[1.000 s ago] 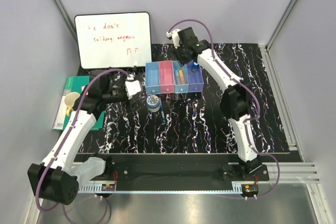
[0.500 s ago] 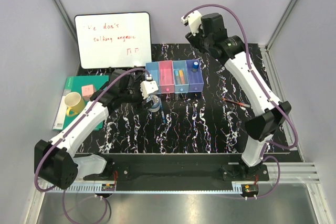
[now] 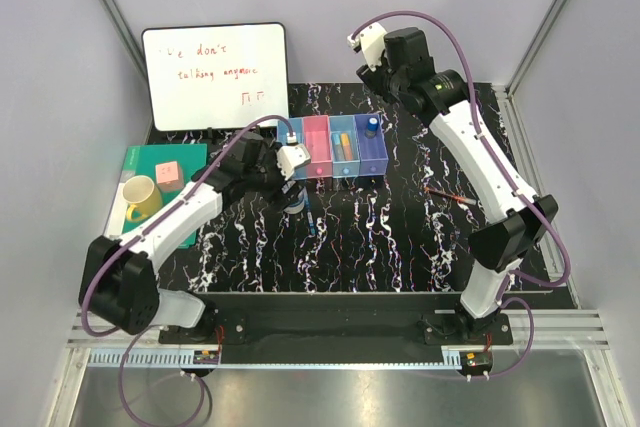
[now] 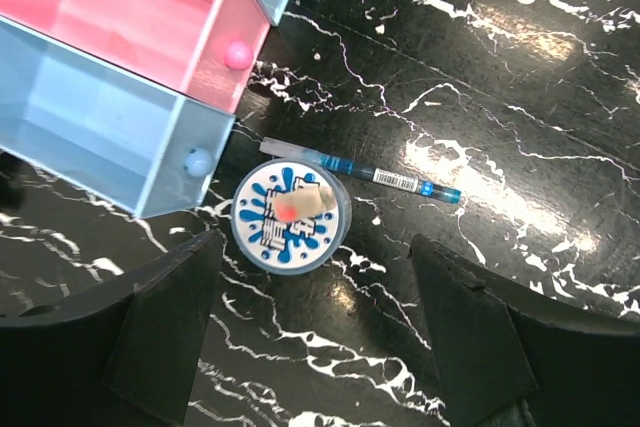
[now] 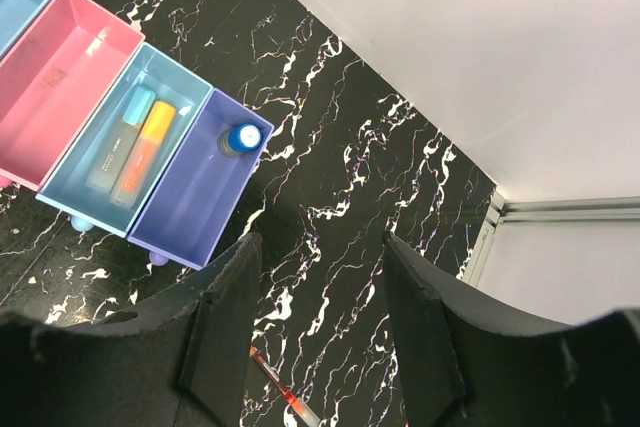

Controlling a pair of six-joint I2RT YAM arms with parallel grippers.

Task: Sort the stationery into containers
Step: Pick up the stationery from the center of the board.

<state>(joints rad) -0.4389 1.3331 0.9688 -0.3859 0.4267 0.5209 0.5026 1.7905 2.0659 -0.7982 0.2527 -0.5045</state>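
Tape roll (image 4: pixel 290 217) lay on desk (image 4: pixel 520 97) btwn left tool (image 4: pixel 315 282) fingers, untouched; tool spread wide, empty. Right tool (image 5: pixel 320 247) spread, empty, above containers (image 5: pixel 190 197).

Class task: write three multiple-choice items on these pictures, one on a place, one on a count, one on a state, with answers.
1. Where is the blue-capped cylinder? A pink bin; B purple bin; C table.
2. How many markers lie in the light-blue bin beside the purple one? A one; B two; C four.
3. The left pincer over the tape roll is: A open; B shut on it; C shut on a pen.
1 B: it stands in the purple bin. 2 B: one blue, one orange. 3 A: fingers apart, clear of the roll.
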